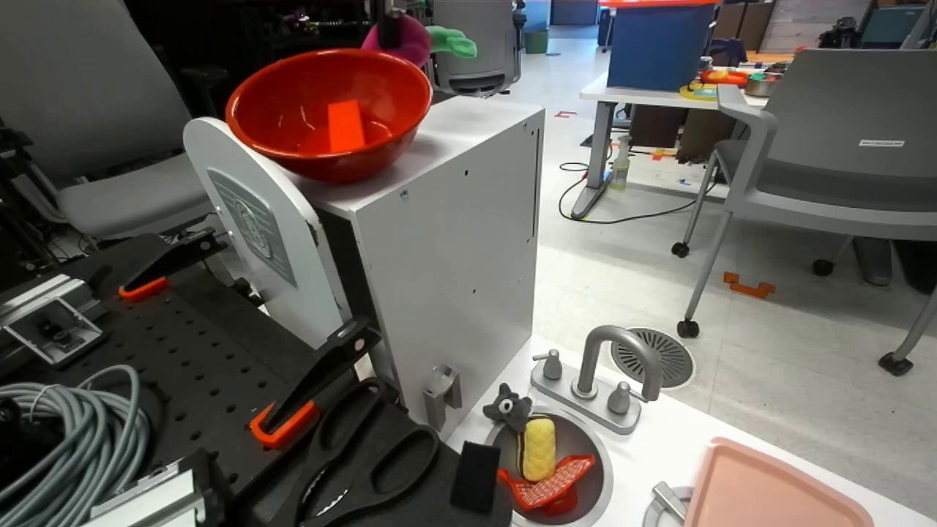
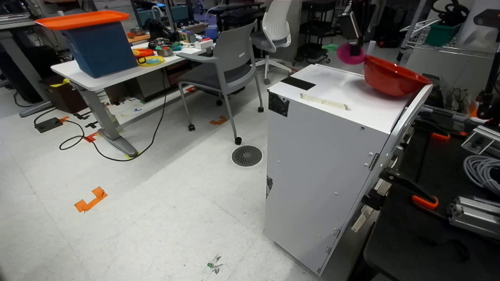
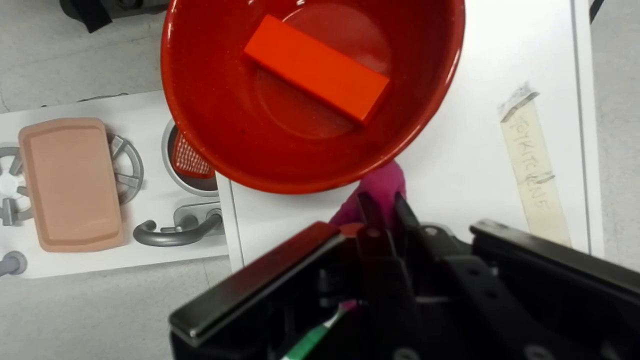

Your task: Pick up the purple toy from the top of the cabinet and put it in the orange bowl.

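In an exterior view, a coil of grey cable (image 1: 84, 443) lies near left on a perforated black bench (image 1: 183, 329); farther back and to the right, a wide, glossy red-orange round bowl (image 1: 293, 121) sits on a tall white boxy cabinet (image 1: 454, 234), an orange rectangular block (image 1: 345, 126) lying in it; just past the bowl's far right rim, the black two-fingered pincer (image 1: 390, 35) is clamped on a small magenta-purple rounded toy (image 1: 413, 45), a green piece (image 1: 452, 42) showing beside it; the toy hangs above the cabinet's top, outside the bowl, though whether it touches the rim I cannot tell; right of the cabinet, near, a grey round sink (image 1: 596, 446) holds a yellow quilted piece (image 1: 540, 448) and a red patterned piece (image 1: 553, 484); next comes a curved grey tap (image 1: 591, 360); a pale pink rectangular tray (image 1: 768, 483) lies near right.
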You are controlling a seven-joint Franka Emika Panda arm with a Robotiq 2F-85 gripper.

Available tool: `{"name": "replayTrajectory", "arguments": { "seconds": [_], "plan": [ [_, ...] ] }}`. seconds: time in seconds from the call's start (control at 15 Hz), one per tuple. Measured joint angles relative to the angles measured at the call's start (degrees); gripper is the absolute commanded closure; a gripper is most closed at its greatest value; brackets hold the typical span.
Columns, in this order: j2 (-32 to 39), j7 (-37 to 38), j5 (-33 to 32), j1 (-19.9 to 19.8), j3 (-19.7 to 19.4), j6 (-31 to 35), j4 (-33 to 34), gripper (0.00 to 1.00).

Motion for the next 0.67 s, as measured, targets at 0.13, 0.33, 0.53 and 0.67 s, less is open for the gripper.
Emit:
{"name": "replayTrajectory", "arguments": {
  "seconds": [0.13,0.33,0.53,0.67],
  "plan": [
    [0.00,0.00,0.33,-0.02,0.00,0.00,-0.26,0.98],
    [0.02,0.00,0.76,-0.12,0.00,-0.03,-0.60,0.98],
    [0.11,0.00,1.05,-0.36,-0.02,-0.05,-0.70,0.98],
    [0.31,-0.17,1.59,-0.59,-0.03,-0.18,-0.70,0.98]
  ]
}}
